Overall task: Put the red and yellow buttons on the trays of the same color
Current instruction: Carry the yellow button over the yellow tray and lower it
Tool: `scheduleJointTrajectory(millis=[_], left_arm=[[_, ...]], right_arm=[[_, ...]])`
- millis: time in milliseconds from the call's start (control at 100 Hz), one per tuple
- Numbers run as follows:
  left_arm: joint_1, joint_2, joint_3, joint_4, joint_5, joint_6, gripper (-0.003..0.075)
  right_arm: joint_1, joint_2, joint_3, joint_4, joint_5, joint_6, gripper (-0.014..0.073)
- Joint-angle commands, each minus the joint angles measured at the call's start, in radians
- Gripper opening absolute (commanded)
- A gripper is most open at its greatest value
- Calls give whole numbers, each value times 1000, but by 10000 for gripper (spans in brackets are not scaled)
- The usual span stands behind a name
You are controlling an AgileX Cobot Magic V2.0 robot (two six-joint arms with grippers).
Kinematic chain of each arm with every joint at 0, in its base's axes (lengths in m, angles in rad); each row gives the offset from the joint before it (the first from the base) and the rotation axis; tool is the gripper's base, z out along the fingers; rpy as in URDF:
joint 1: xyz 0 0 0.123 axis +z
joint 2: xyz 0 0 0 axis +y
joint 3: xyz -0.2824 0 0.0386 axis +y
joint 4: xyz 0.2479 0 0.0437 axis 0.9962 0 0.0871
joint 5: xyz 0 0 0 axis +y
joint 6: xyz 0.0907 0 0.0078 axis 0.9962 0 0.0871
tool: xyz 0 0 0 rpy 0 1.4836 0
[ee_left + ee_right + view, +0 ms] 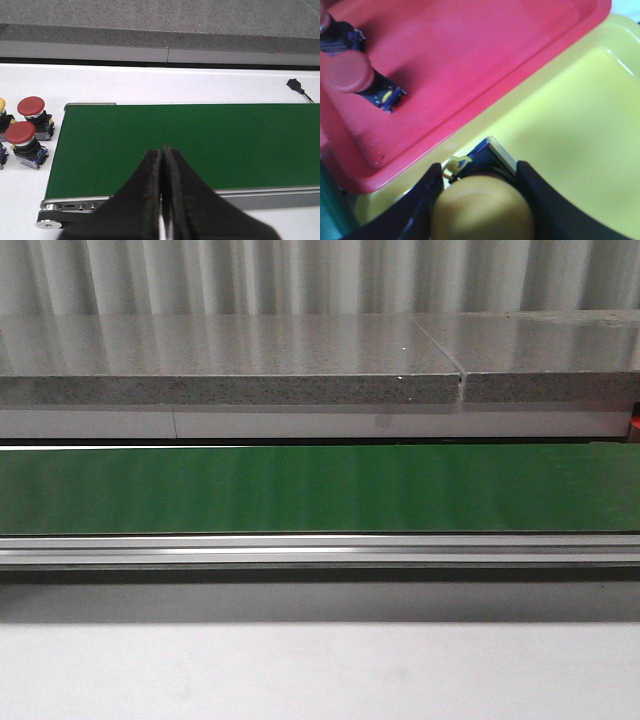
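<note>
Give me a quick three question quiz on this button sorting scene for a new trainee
1. True or false: the left gripper holds a button.
2. Over which tray is the yellow button in the right gripper? A red tray, B yellow tray
3. Fill in: the conveyor belt is coloured ____.

Key: 1 false, it is shut on nothing. 2 B. 3 green.

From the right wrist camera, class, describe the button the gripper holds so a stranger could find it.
Find the red plastic tray, then the yellow plastic tray beside it. Over the yellow tray, the right gripper clamps a yellow-capped push button. The buttons lying on the red tray have red caps.
</note>
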Motion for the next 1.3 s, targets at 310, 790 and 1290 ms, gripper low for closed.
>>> scheduleJointTrajectory(millis=[310, 790, 1290], left_arm=[[-10, 3, -26, -20, -69, 0, -20], [-10, 3, -26, -20, -69, 0, -20], [-10, 3, -26, -20, -69, 0, -20]], right_arm=[[-23, 136, -23, 6, -72, 19, 116], [-26, 194, -24, 7, -65, 24, 239], [-26, 116, -24, 41, -108, 32, 473]])
